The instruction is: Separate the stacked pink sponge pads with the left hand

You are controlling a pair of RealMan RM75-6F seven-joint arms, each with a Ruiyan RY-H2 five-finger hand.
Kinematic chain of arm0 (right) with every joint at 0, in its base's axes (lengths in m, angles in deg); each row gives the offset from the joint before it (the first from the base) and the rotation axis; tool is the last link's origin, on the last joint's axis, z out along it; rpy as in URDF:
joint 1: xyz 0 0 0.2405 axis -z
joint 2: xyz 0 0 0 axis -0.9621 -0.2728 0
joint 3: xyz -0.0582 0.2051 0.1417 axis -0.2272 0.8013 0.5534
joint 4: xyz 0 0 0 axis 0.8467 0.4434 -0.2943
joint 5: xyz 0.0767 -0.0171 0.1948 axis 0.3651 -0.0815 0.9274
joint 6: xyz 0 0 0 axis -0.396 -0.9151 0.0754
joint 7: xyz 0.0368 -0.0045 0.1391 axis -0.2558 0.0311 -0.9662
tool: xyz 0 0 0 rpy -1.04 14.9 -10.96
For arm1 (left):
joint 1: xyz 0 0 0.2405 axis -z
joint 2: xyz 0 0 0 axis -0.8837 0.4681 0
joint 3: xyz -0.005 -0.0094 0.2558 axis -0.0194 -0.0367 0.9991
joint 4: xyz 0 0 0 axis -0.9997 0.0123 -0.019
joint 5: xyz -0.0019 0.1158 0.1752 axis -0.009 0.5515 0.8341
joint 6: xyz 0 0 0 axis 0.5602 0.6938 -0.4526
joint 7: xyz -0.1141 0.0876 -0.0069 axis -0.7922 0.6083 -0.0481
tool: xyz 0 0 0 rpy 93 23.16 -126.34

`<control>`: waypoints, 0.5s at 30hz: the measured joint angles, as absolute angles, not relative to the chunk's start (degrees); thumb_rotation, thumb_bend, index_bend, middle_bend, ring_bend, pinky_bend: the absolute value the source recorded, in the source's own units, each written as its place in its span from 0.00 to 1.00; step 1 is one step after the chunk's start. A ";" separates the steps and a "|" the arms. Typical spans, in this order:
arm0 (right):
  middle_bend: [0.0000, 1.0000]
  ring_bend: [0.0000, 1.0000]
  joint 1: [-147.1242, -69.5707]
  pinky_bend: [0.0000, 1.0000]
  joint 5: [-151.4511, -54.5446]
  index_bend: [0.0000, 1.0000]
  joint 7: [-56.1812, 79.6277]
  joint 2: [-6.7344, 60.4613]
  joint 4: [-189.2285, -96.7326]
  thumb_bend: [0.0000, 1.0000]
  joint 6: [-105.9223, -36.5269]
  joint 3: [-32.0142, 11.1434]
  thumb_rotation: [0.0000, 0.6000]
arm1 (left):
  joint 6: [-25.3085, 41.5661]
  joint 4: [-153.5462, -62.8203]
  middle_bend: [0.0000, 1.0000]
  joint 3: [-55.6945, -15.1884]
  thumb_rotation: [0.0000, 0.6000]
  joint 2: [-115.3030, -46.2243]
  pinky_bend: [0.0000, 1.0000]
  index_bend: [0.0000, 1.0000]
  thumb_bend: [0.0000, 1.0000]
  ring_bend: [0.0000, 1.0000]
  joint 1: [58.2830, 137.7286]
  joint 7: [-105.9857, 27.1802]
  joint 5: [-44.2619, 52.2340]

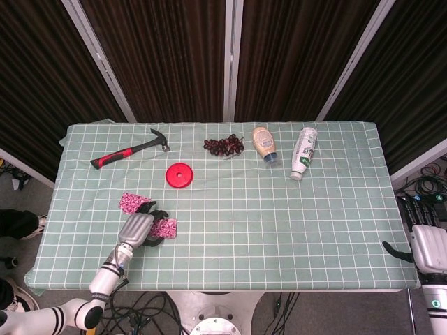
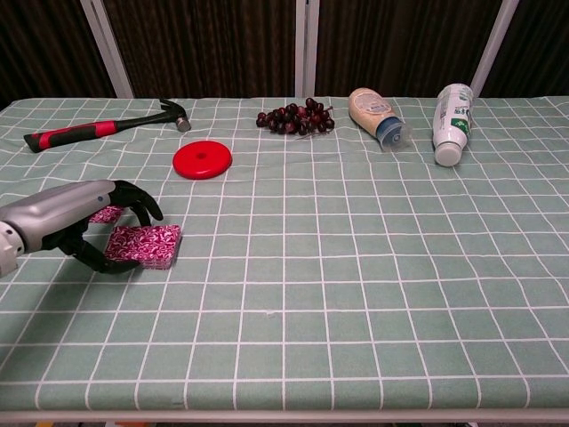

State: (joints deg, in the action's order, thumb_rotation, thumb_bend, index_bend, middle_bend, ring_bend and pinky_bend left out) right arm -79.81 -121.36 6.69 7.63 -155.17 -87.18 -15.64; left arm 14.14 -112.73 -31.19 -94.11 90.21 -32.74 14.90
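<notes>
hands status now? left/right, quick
Left hand: fingers curled around the near pink sponge pad; firm grip cannot be told.
Right hand: off the table edge, holding nothing, apparently open.

A big table [image 1: 279, 230] fills the middle, covered by a green cloth [image 2: 373, 285] with white squares. Behind the table hang dark curtains [image 1: 167, 63], with slanted gray poles [image 1: 98, 59] between them. Below the table's front edge is a gray floor [image 1: 335, 314] with black cables [image 1: 150, 307] lying on it. More cables [image 1: 426, 183] lie right of the table.
</notes>
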 measured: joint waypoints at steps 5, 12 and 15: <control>0.00 0.00 -79.94 0.00 -121.45 0.00 6.28 7.54 -155.34 0.07 -86.80 -15.72 1.00 | 14.09 -112.73 0.35 -31.36 1.00 -94.12 0.08 0.31 0.28 0.07 90.21 -32.68 14.86; 0.00 0.00 -79.94 0.00 -121.32 0.00 6.19 7.32 -155.53 0.07 -86.67 -15.70 1.00 | 13.94 -112.93 0.37 -31.44 1.00 -94.09 0.08 0.32 0.29 0.08 90.07 -33.42 15.03; 0.00 0.00 -79.92 0.00 -121.30 0.00 6.15 7.27 -155.58 0.07 -86.61 -15.74 1.00 | 13.79 -112.98 0.38 -31.53 1.00 -94.02 0.08 0.33 0.29 0.08 89.94 -34.39 15.23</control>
